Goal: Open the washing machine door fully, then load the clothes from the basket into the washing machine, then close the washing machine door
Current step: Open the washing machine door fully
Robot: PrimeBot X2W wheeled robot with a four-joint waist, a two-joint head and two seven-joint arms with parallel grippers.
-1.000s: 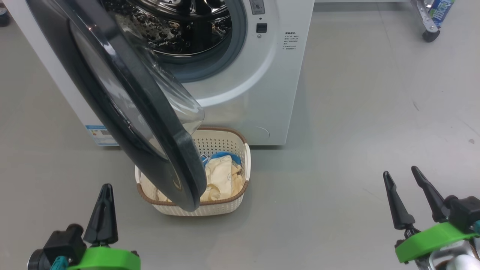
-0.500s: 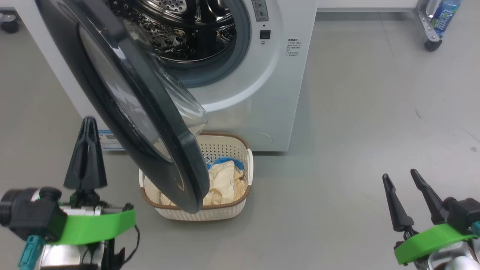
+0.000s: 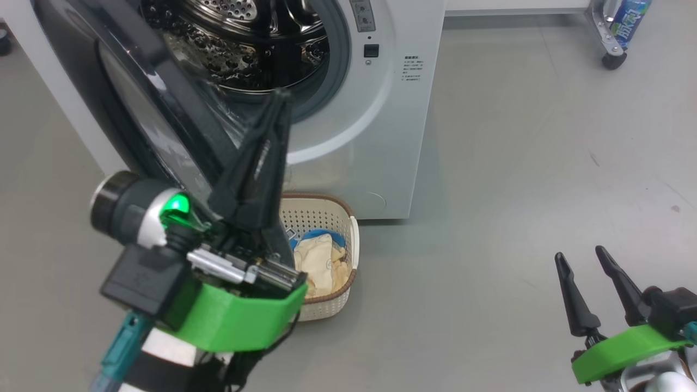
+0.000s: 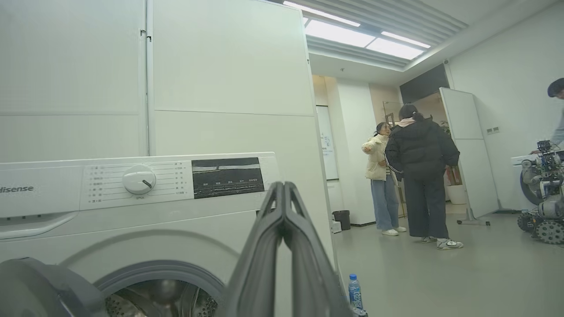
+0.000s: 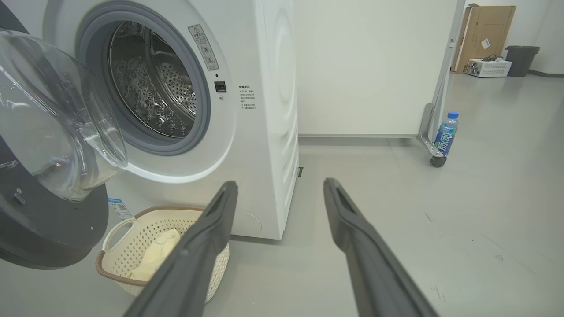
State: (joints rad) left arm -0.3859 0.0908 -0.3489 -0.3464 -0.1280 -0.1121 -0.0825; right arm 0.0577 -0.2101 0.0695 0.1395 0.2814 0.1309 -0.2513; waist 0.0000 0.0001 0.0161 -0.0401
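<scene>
One basket (image 3: 313,218) below the left gripper (image 3: 280,97)

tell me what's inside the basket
Cream-yellow clothes with blue trim lie in the basket. The washing machine door and the left gripper cover its left part in the head view.

Left jaws up close: two long black left fingers (image 3: 261,158), tapering to a point, set on a bright green plastic collar (image 3: 239,321). Beside it sits a dark-and-silver cylinder (image 3: 128,209) with a green light (image 3: 175,204) glowing, a black box (image 3: 141,283), a teal plug (image 3: 121,343) and a white forearm (image 3: 166,345). Right jaws — same black pointed right fingers (image 3: 572,299), same green band (image 3: 626,348), a black block (image 3: 667,310).
</scene>
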